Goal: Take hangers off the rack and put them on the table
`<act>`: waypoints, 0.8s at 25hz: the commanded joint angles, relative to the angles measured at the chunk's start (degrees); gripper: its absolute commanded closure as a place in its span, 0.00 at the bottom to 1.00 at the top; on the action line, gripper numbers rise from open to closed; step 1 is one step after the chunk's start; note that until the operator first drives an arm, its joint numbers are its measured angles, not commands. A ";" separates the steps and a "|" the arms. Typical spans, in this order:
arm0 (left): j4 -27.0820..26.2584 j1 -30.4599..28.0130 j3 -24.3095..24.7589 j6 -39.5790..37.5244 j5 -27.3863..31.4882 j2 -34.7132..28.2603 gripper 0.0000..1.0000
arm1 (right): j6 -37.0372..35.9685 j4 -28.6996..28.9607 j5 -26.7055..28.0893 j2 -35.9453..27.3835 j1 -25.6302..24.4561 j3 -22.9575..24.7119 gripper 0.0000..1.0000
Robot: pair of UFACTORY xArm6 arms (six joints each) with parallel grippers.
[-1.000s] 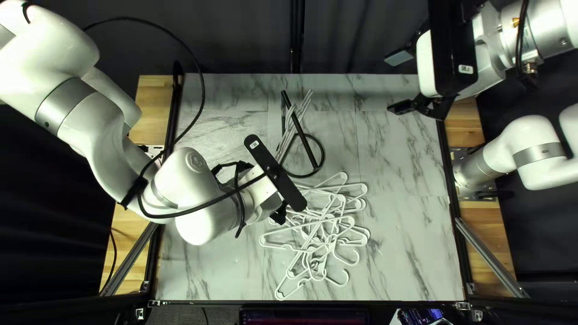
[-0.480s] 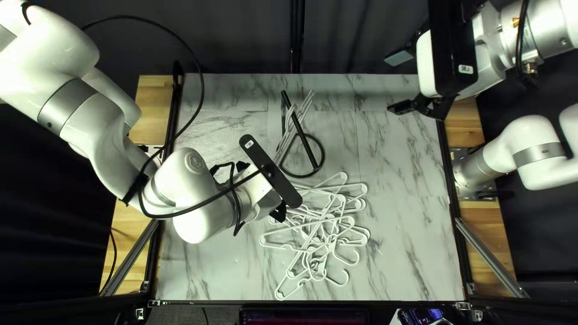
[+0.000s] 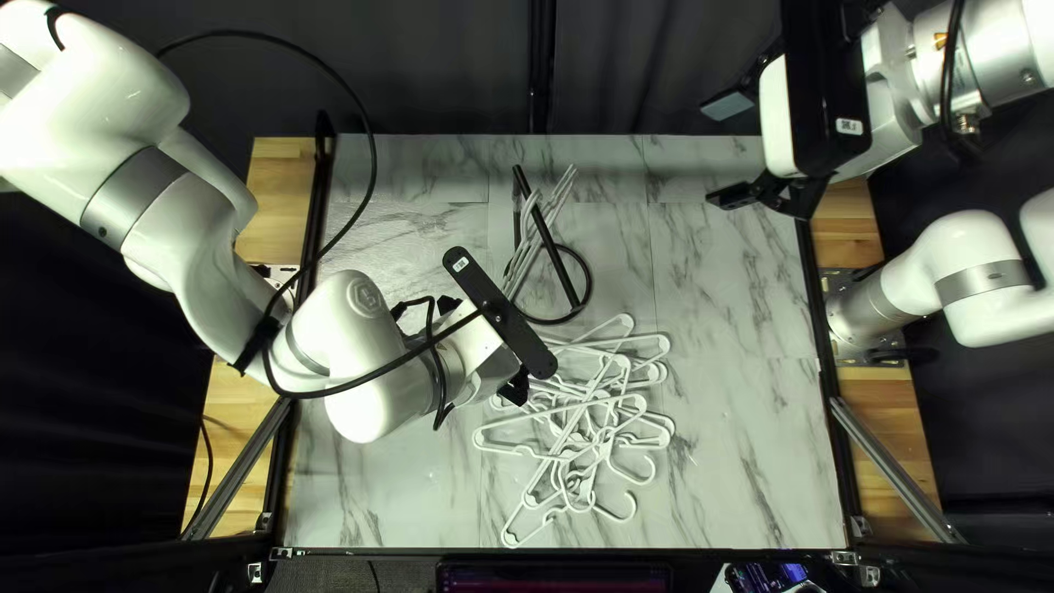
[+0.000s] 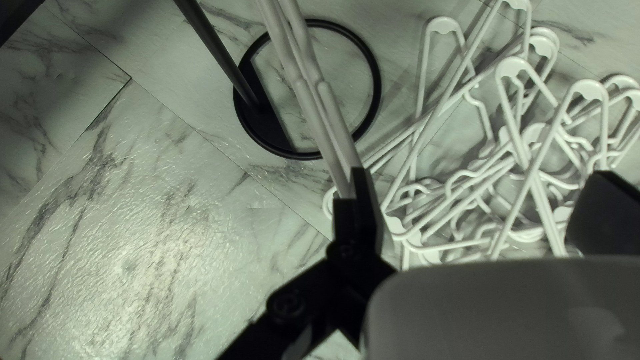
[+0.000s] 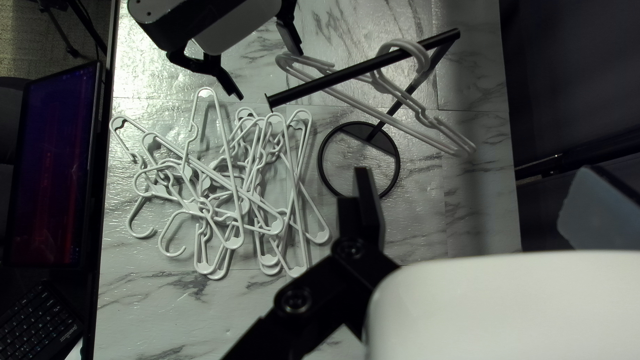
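Table point(image 3: 758, 472), pale and marble-patterned. Left arm point(image 3: 357, 357), reaching in low from the left; its jaws are wide apart, holding nothing. Right arm point(image 3: 955, 247), raised at the far right, well apart from the work; its jaws are likewise open and unloaded. Pile of loose hangers point(image 3: 560, 413), white and tangled, near the middle. Rack point(image 3: 565, 280), black, standing on the far side of the pile. Hung hangers point(image 4: 339, 127), at least two, side by side on the rack: their long axis runs from near left to far right, roughly crosswise to the left jaws' spread, the near-left end just beside the farther jaw; contact cannot be told. The left arm is closer and seems suited to the next pick, which would call for a small shift toward the far side before closing.
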 commanded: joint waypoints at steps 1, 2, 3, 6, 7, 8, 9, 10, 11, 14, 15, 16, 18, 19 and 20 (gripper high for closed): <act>0.28 0.10 0.28 -0.55 -0.35 0.00 0.00 | 0.00 0.00 0.00 0.00 0.00 0.00 0.00; 0.37 0.11 0.38 -0.72 -0.36 -0.02 0.00 | 0.00 0.00 0.00 0.00 0.00 0.00 0.00; 0.45 0.13 0.46 -0.86 -0.38 -0.02 0.00 | 0.00 0.00 0.00 0.00 0.00 0.00 0.00; 0.79 0.22 0.81 -1.59 -0.38 0.04 0.00 | 0.00 0.00 0.00 0.00 0.00 0.00 0.00; 0.95 0.31 1.01 -1.95 -0.42 0.06 0.00 | 0.00 0.00 0.00 0.00 0.00 0.00 0.00; 1.01 0.33 1.07 -2.11 -0.42 0.09 0.00 | 0.00 0.00 0.00 0.00 0.00 0.00 0.00; 1.12 0.37 1.14 -2.39 -0.44 0.18 0.00 | 0.00 0.00 0.00 0.00 0.00 0.00 0.00; 1.19 0.40 1.20 -2.57 -0.45 0.24 0.00 | 0.00 0.00 0.00 0.00 0.00 0.00 0.00; 1.23 0.43 1.22 -2.68 -0.46 0.29 0.00 | 0.00 0.00 0.00 0.00 0.00 0.00 0.00; 1.40 0.55 1.56 -3.13 -0.46 0.24 0.00 | 0.00 0.00 0.00 0.00 0.00 0.00 0.00; 1.43 0.60 1.65 -3.24 -0.48 0.21 0.00 | 0.00 0.00 0.00 0.00 0.00 0.00 0.00; 1.45 0.62 1.66 -3.30 -0.49 0.24 0.00 | 0.00 0.00 0.00 0.00 0.00 0.00 0.00; 1.49 0.70 1.69 -3.44 -0.56 0.31 0.00 | 0.00 0.00 0.00 0.00 0.00 0.00 0.00; 1.55 0.78 1.79 -3.54 -0.65 0.31 0.00 | 0.00 0.00 0.00 0.00 0.00 0.00 0.00; 1.61 0.87 1.93 -3.64 -0.76 0.30 0.00 | 0.00 0.00 0.00 0.00 0.00 0.00 0.00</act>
